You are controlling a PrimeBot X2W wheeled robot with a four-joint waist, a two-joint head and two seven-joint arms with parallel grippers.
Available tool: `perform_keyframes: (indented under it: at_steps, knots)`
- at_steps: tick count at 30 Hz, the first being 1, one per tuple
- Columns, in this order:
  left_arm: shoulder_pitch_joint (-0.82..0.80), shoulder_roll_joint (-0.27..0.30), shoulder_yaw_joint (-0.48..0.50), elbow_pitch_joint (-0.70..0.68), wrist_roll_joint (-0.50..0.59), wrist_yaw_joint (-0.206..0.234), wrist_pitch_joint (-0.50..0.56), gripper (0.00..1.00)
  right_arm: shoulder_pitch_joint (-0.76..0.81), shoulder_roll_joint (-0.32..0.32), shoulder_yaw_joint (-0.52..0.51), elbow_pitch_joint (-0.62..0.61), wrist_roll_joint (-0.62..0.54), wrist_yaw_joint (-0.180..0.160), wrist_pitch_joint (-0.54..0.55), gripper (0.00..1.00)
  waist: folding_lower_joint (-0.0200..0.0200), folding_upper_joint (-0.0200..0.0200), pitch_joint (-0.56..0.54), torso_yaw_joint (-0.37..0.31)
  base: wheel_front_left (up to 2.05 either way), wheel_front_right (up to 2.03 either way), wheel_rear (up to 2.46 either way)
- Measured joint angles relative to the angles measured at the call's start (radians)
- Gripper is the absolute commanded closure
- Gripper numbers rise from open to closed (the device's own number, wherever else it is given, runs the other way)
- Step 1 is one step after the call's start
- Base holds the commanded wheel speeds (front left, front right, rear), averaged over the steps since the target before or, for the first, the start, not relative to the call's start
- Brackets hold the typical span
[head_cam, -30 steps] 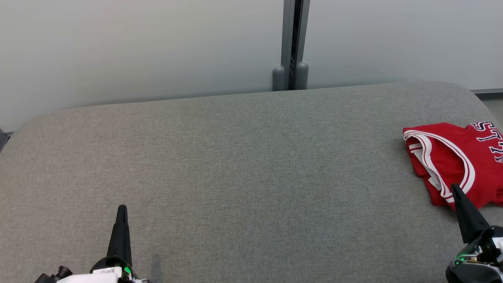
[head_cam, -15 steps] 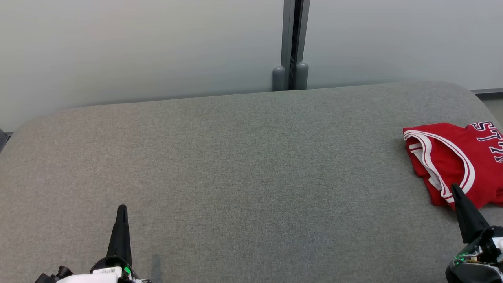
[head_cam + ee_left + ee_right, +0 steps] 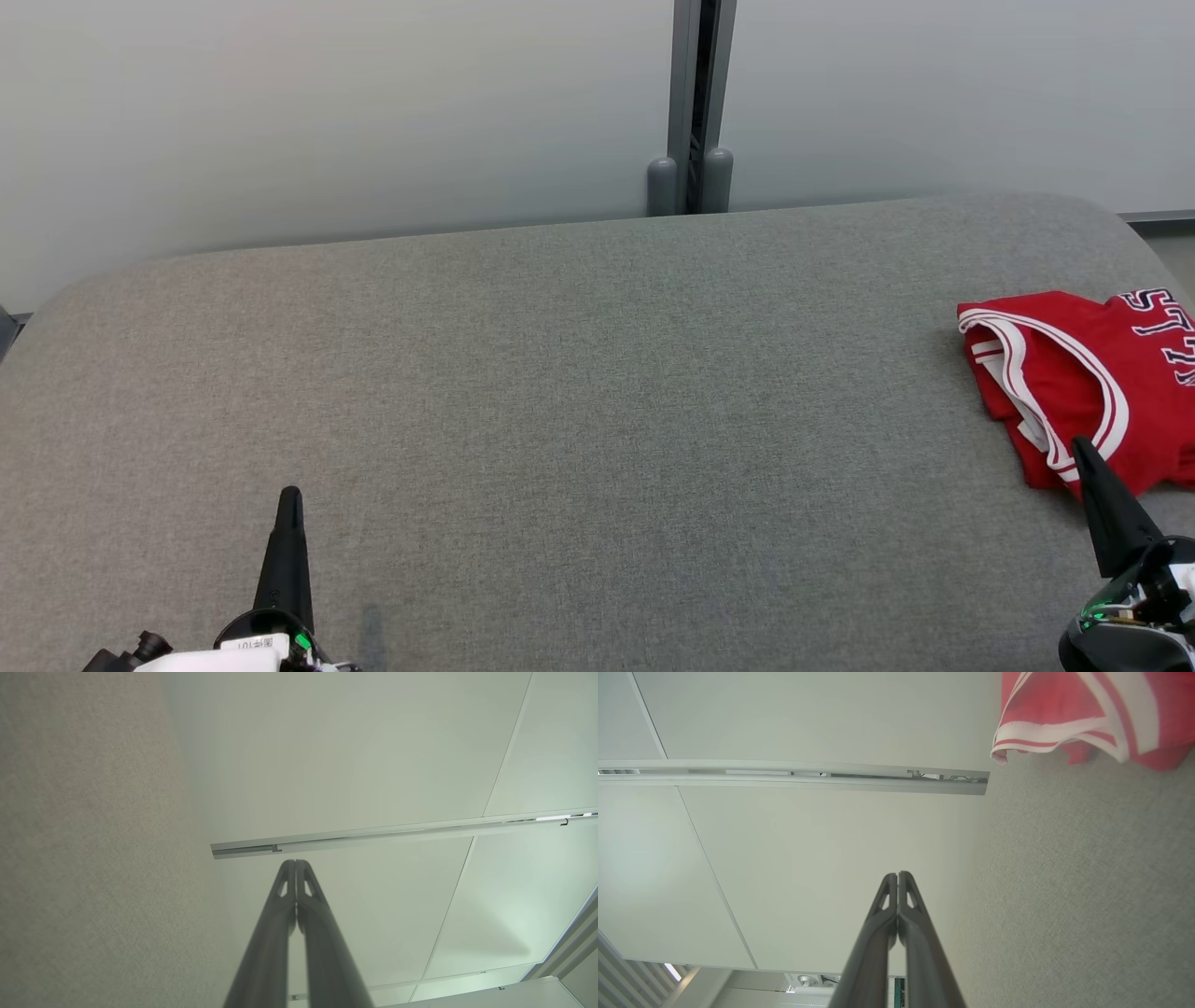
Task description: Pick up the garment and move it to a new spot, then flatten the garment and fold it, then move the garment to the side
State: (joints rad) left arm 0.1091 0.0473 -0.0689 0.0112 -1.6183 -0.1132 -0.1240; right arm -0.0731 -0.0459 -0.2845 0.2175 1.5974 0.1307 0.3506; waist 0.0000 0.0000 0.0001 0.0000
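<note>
A red jersey [image 3: 1083, 373] with white trim and dark lettering lies folded at the right edge of the grey upholstered surface [image 3: 579, 392]; part of it runs out of the head view. Its trimmed edge [image 3: 1083, 714] appears at the top right of the right wrist view. My right gripper [image 3: 1083, 448] is shut and empty, its tip just in front of the jersey's near edge; in the right wrist view the fingertips [image 3: 897, 877] press together. My left gripper [image 3: 290, 495] rests at the lower left, shut with nothing in it, tips [image 3: 295, 863] closed.
A pale wall with a grey vertical post [image 3: 693, 103] stands behind the surface. The surface has rounded far corners and a wide bare stretch between the two grippers.
</note>
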Motion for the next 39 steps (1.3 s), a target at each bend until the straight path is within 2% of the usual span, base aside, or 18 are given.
perform_keyframes:
  at_steps: [39]
  knots:
    - [0.000, 0.000, 0.000, 0.000, 0.000, 0.000, 0.000, 1.00, 0.000, 0.000, 0.000, 0.000, 0.000, 0.000, 0.000, 1.00, 0.0000, 0.0000, 0.000, 0.000, 0.00, 0.00, 0.00]
